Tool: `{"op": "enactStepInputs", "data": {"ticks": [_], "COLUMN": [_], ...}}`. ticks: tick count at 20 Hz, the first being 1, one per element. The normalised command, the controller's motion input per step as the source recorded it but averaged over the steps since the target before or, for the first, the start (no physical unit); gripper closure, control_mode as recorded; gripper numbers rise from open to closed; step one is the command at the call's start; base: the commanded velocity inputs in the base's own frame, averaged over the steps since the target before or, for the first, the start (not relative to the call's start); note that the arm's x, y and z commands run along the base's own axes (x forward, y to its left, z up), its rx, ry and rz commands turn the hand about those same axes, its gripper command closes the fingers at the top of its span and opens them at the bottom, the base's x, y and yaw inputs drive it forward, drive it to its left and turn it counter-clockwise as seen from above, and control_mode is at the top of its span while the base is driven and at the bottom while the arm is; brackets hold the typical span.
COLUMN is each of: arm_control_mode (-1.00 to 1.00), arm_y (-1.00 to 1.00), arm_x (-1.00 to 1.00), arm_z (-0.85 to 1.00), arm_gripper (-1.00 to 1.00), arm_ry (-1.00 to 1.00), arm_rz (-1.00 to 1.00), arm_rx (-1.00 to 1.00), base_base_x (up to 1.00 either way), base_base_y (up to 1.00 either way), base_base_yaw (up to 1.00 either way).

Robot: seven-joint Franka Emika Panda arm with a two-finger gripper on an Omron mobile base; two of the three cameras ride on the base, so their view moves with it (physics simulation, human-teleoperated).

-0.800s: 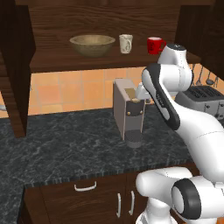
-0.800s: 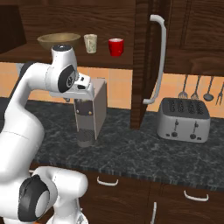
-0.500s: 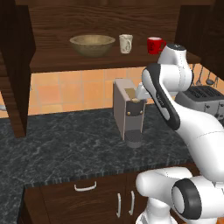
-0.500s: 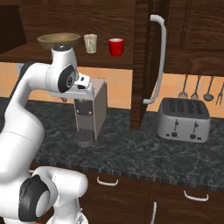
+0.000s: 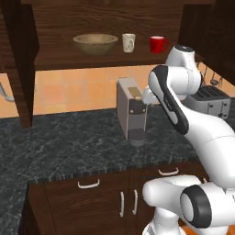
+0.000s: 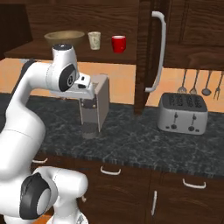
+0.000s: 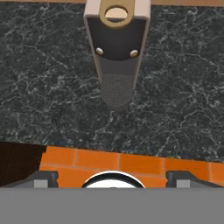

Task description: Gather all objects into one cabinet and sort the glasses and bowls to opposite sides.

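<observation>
Hovering hand point(image 7: 112, 177) spread, empty | fingertips cut off | coffee machine point(image 7: 117, 48) top cropped

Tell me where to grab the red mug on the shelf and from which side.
Grip the red mug across its body, coming from the open front of the cabinet. It stands upright, apart from the white mug, and its handle points right, so avoid that side.
</observation>
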Motion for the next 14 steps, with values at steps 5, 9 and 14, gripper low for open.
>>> {"op": "enactStepInputs", "data": {"ticks": [5, 9, 14], "arm_control_mode": [1.00, 1.00, 1.00], "arm_y": [0.00, 0.00, 0.00], "arm_x": [0.00, 0.00, 0.00], "arm_z": [0.00, 0.00, 0.00], "arm_gripper": [-1.00, -1.00, -1.00], "arm_ry": [0.00, 0.00, 0.00], "arm_rz": [0.00, 0.00, 0.00], "arm_rx": [0.00, 0.00, 0.00], "base_base_x": [-0.89, -0.90, -0.45], "base_base_y": [0.51, 0.80, 0.66], "base_base_yaw": [0.14, 0.37, 0.64]}}
